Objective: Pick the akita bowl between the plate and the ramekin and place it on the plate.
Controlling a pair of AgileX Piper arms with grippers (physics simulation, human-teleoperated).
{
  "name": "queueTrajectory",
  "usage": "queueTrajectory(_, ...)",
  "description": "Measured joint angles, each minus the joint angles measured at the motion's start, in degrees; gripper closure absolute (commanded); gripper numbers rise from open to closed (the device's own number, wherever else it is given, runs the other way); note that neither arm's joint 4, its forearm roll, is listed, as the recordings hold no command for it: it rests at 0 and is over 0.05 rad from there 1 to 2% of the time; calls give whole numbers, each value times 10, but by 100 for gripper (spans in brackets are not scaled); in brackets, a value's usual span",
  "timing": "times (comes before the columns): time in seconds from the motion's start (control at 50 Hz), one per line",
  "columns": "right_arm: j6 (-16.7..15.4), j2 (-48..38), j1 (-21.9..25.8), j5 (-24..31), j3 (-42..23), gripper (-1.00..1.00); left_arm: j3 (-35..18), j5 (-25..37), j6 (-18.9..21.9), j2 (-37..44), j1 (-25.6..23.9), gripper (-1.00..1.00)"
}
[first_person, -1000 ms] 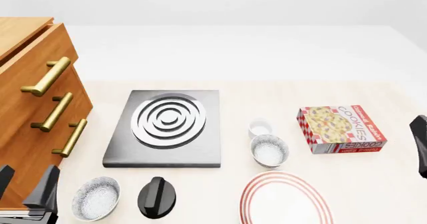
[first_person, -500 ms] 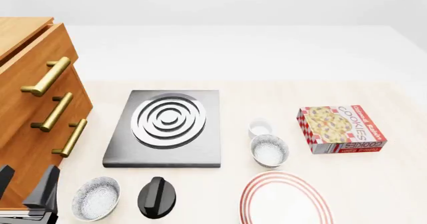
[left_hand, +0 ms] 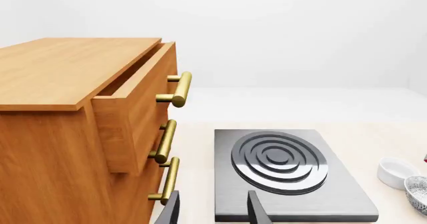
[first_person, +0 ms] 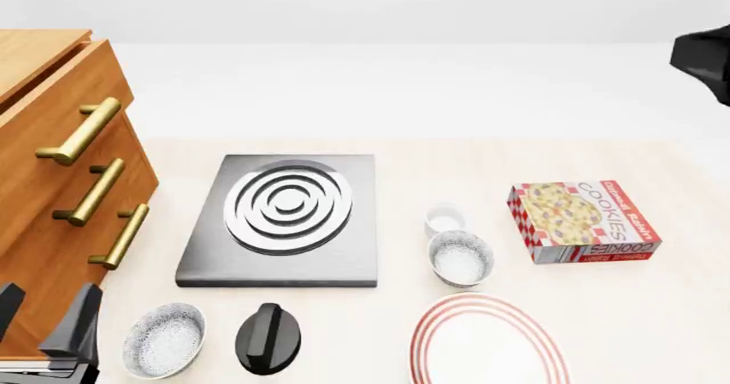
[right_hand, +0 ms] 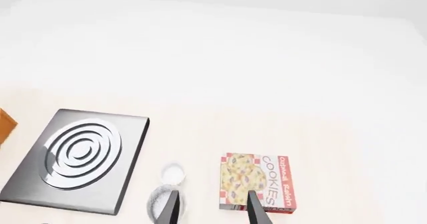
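Speckled grey-white akita bowl on pale table, touching neither tiny plain white ramekin nor big red-ringed white plate, ungrasped. Right tool high above, fingers apart, empty, likely for approach. Left tool apart, empty, idle beside wooden drawers.

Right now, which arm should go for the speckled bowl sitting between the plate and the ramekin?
Probably the right. Its claw is open high up, far to the right of the akita bowl between the plate and ramekin. The left claw sits far off by the drawers.
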State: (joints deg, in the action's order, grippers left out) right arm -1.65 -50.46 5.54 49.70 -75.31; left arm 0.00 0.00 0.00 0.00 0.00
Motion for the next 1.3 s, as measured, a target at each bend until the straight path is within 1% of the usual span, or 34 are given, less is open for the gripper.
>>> queueTrajectory(0.22,-12,-53,12,7,4,-100,0,0,0,0,0,-100)
queueTrajectory(0.4,-20,-87,25,-7,33,-100,0,0,0,0,0,-100)
queueTrajectory(0.56,-25,-116,33,-35,71,-100,0,0,0,0,0,-100)
queueTrajectory(0.8,-28,-168,45,-93,124,-100,0,0,0,0,0,-100)
queueTrajectory(1.1,-10,-205,55,-121,136,-100,0,0,0,0,0,-100)
queueTrajectory(1.3,40,-225,75,-147,149,-100,0,0,0,0,0,-100)
